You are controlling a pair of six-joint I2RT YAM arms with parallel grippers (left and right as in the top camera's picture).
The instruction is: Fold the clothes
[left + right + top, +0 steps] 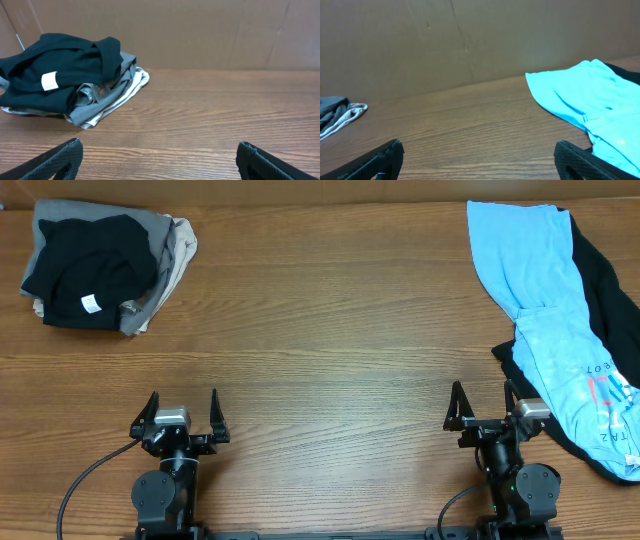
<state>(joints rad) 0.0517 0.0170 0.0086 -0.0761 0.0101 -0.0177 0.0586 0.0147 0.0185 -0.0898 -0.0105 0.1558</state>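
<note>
The light sky-blue T-shirt (545, 300) lies crumpled along the table's right edge, dark blue lettering and a red-orange mark near its lower end. It rests partly on a black T-shirt (610, 290). It also shows at the right in the right wrist view (585, 100). My right gripper (484, 405) is open and empty, just left of the shirt's lower part; in its own view (479, 152) only bare wood lies between the fingers. My left gripper (181, 408) is open and empty near the front left, over bare wood in its own view (159, 152).
A pile of folded black, grey and beige garments (100, 265) sits at the back left, also in the left wrist view (70, 80). The wooden table (330, 320) spans the view. A cardboard wall (445, 40) stands behind the table.
</note>
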